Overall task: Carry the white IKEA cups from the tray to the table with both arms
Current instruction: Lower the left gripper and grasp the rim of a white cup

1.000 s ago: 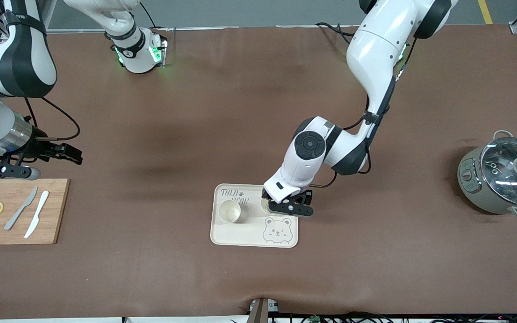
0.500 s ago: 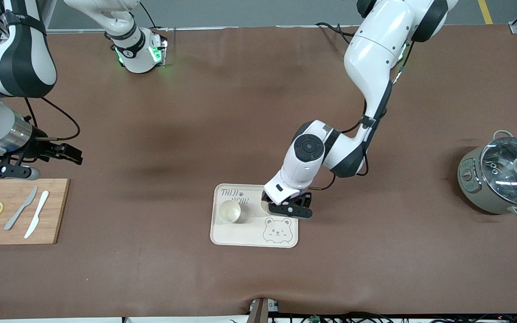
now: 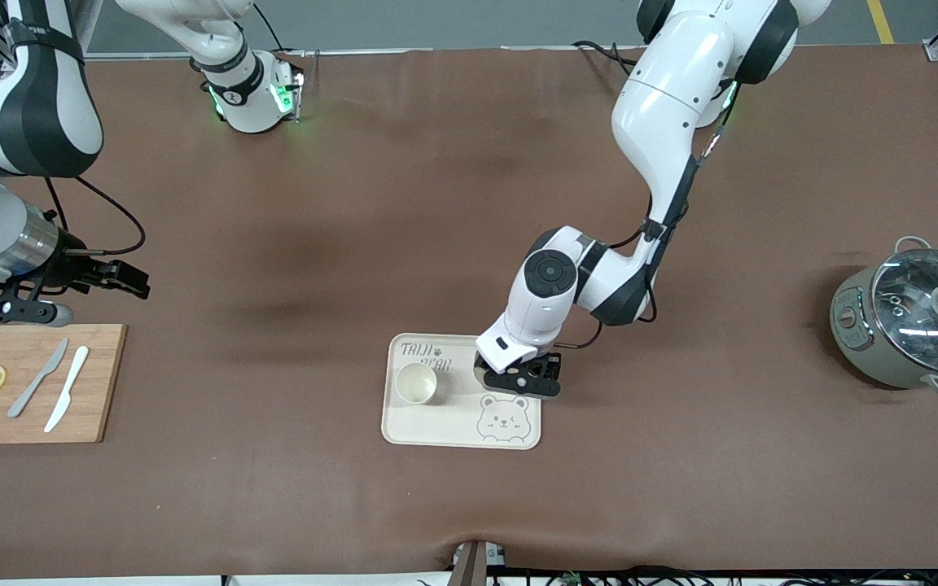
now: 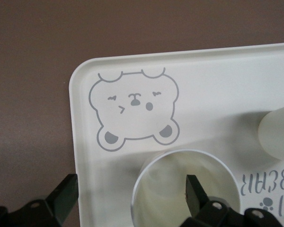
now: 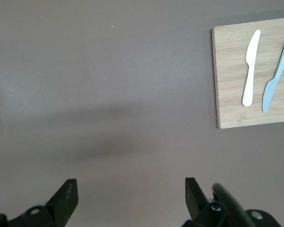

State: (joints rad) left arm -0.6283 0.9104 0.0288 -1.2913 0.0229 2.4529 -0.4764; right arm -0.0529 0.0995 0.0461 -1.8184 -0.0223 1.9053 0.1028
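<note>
A cream tray (image 3: 453,419) with a bear drawing lies near the middle of the table. One white IKEA cup (image 3: 416,382) stands upright on it at the right arm's end. The second cup (image 3: 481,376) stands on the tray beside it, mostly hidden under my left gripper (image 3: 522,381). In the left wrist view the left gripper (image 4: 131,187) is open. One finger (image 4: 195,191) is over this cup (image 4: 170,189), the other off the tray's edge (image 4: 78,142). The first cup (image 4: 277,135) shows at the side. My right gripper (image 3: 111,277) is open and empty, waiting over bare table by the cutting board.
A wooden cutting board (image 3: 29,382) with two knives and lemon slices lies at the right arm's end; it also shows in the right wrist view (image 5: 236,71). A grey-green lidded pot (image 3: 909,317) stands at the left arm's end.
The left arm's elbow and wrist have shifted a little toward the right arm's end, with the gripper staying at the cup on the tray. The right arm has not moved.
</note>
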